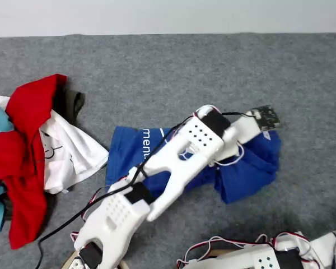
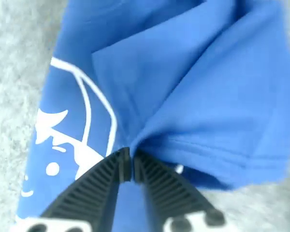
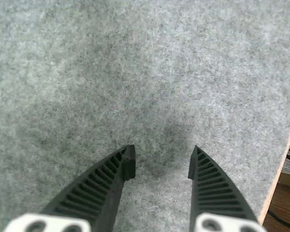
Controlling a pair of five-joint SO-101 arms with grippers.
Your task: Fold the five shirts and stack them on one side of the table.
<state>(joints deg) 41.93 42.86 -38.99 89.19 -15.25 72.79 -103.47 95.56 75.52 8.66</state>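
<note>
Two left fingertips (image 2: 113, 169), blue shirt (image 2: 198, 92) — pinched between

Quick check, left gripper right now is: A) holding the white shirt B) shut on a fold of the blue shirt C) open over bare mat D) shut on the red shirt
B: in the left wrist view the left gripper has its jaws closed together on a bunched fold of the blue shirt.

This is a robotics lab: a bare wall (image 1: 168, 17) stands behind the grey felt tabletop (image 1: 157, 67), and white arms (image 1: 179, 159) with loose wires (image 1: 227, 242) sit at its front.
</note>
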